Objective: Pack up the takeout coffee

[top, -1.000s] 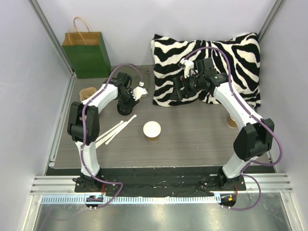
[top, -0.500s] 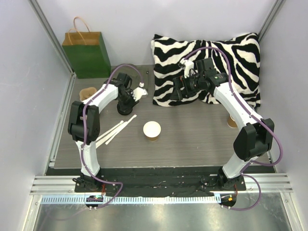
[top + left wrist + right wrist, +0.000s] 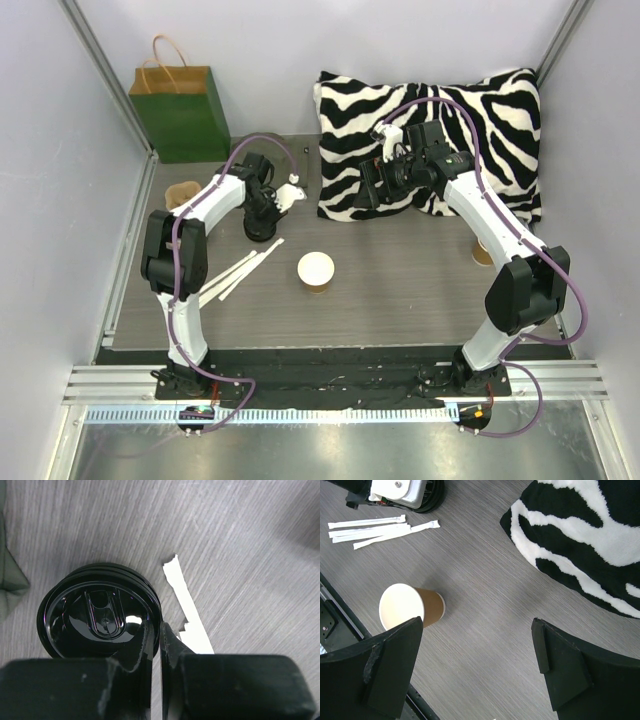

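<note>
**Left pincer on a black lid's rim, handover to come**

The table [image 3: 400,290] carries a zebra pillow [image 3: 470,110] at its far-right corner, and the green bag [image 3: 182,110] stands at its far-left corner. The right gripper [image 3: 476,645] hangs spread wide and empty before the pillow. The left gripper [image 3: 156,630] pinches the rim of the top lid in a stack of black cup lids, which stands toward the table's far-left corner near the bag and is seen only from above. Grasping seems the step in hand. Next comes a steady lift toward the right gripper.

stack of black cup lids
We found it upright, glossy black lid's rim pinched in the left gripper [image 3: 156,628].
</note>
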Controlling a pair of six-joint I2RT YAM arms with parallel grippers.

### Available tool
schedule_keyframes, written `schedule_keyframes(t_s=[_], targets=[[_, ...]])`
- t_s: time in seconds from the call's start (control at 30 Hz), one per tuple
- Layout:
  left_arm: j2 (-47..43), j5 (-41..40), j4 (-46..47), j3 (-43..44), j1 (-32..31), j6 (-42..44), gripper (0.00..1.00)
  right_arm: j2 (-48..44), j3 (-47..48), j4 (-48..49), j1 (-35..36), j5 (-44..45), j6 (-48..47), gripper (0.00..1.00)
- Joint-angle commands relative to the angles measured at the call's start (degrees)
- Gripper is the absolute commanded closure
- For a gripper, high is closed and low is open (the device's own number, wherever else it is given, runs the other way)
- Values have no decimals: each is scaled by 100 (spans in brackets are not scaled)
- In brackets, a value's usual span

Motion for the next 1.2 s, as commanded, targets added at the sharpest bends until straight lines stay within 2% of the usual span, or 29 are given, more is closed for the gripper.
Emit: schedule_keyframes(t_s=[0.0, 0.33, 0.47, 0.6, 0.73, 0.83, 0.87, 0.93, 1.0, 1.17], targets=[[-420, 134, -230, 224, 27, -60, 100, 10, 152, 88, -5, -34, 16, 0], [-631, 170, -221, 312, 27, -122, 100, 1, 160, 96, -5, -52, 16, 0], [-806, 520, -457, 505, 27, -200, 100, 1, 187, 96, -5, -52, 42, 0], [-1429, 1135, -476, 418, -8, -280, 100, 71, 362, -87, -5, -297, 156, 0], [-2473, 1426, -231, -91, -210, -157, 100, 141, 529, -185, -101, -807, 445, 0], [-2923, 1269, 7, -505, -613, 19, 100, 238, 530, 34, -145, -1612, 1112, 0], [-3142, 1129, 173, -601, -728, 28, 100, 247, 356, 226, -145, -1816, 1776, 0], [-3285, 1014, 288, -734, -1079, 2, 100, 221, 83, 1244, -145, -2447, 2595, 0], [-3338, 917, 333, -699, -1334, -95, 100, 142, -217, 2183, -84, -2705, 3500, 0], [-3382, 776, 666, -655, -1642, -429, 100, 63, -252, 2329, 250, -2856, 3610, 0]])
